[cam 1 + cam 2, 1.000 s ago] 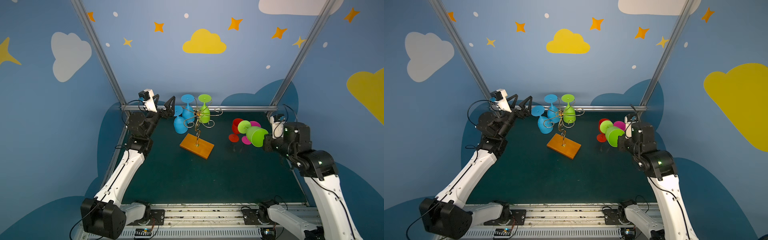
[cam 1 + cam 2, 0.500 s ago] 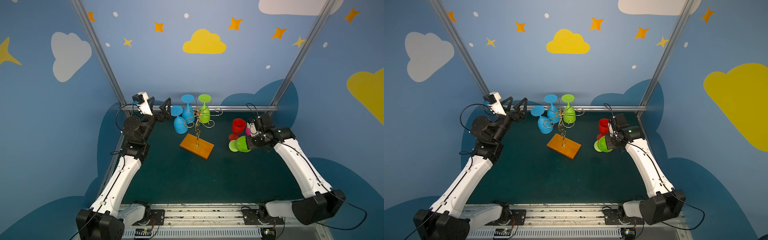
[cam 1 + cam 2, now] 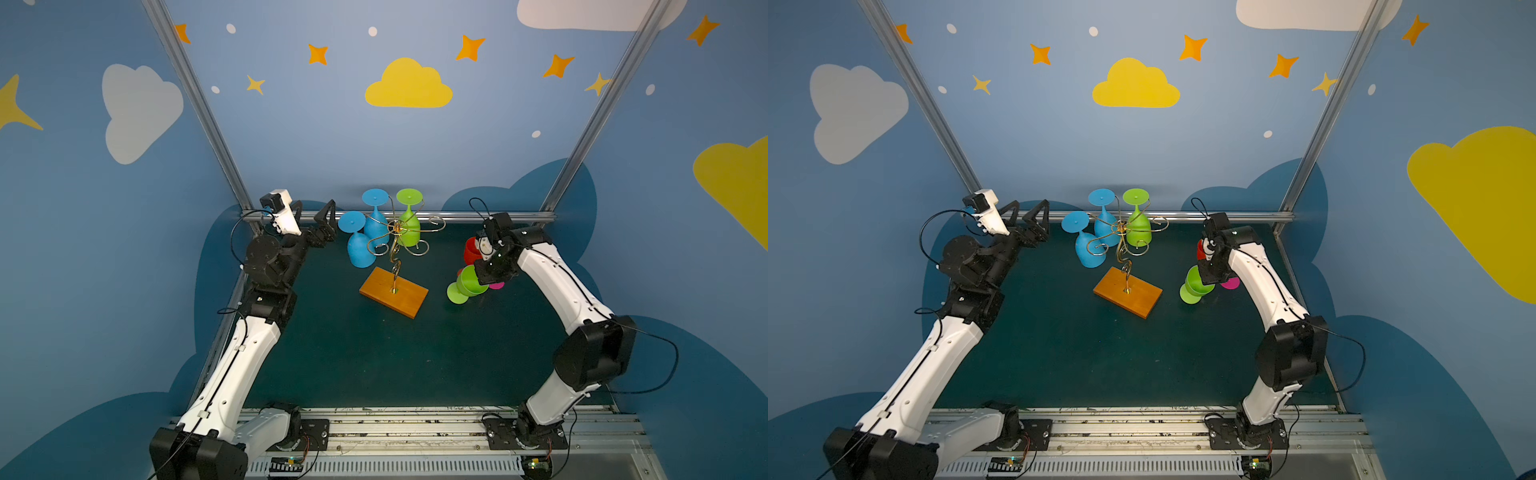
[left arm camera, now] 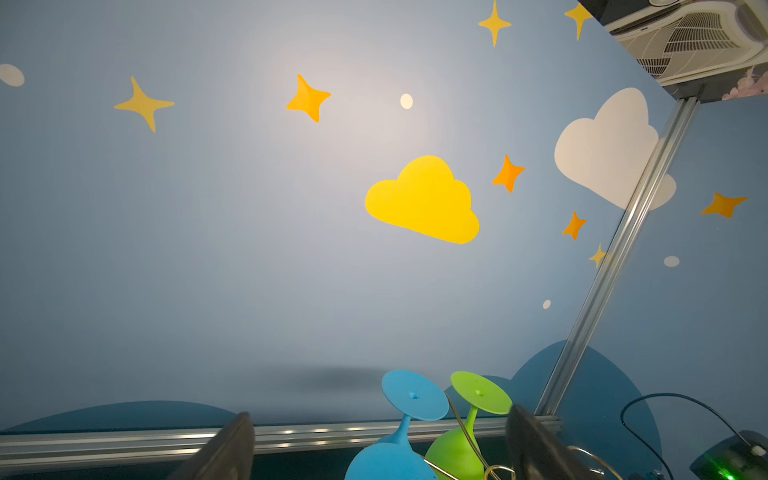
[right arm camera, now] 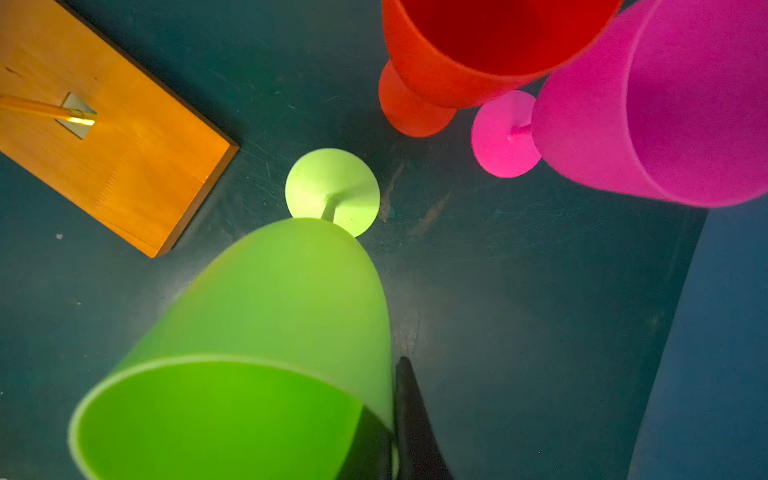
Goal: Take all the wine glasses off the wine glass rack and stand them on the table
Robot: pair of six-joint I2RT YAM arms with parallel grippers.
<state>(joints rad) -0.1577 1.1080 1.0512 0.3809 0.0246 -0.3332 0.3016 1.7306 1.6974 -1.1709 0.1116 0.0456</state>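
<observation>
- At the far left of the dark green table (image 3: pixel 374 357), the left gripper (image 3: pixel 322 220) hangs in the air with its two black fingers (image 3: pixel 1040 214) spread wide and nothing between them; only its tips show at the frame edge in the left wrist view.
- Just right of it stands the wine glass rack (image 3: pixel 395 266), its gold wire scrolls thin and hard to trace against the glasses; the wooden base (image 3: pixel 1128 292) lies flat near the table's middle.
- On the rack hang three glasses upside down: a blue glass (image 3: pixel 357 245) nearest the left gripper, a second blue glass (image 3: pixel 1104 216) behind it, and a green hanging glass (image 3: pixel 409 224) beside that one.
- In the left wrist view only the second blue glass (image 4: pixel 411 419) and green hanging glass (image 4: pixel 469 432) show, their bowls cut off at the edge.
- Open table lies in front of the base, toward the rail (image 3: pixel 415 428), with nothing on it.
- Right of the base, with a gap of bare table, the green wine glass (image 3: pixel 467 284) stands with its foot (image 5: pixel 332 191) on or just above the table; I cannot tell which.
- The right gripper (image 3: pixel 492 270) is pinched on that glass's rim; one black finger (image 5: pixel 411 419) shows outside the bowl, the other shows inside it.
- The bowl (image 5: pixel 249 353) is empty.
- Behind it, a red glass (image 5: pixel 469 54) and a pink glass (image 5: pixel 648 108) stand close together, both empty, largely hidden by the right arm (image 3: pixel 1266 282) in both top views.
</observation>
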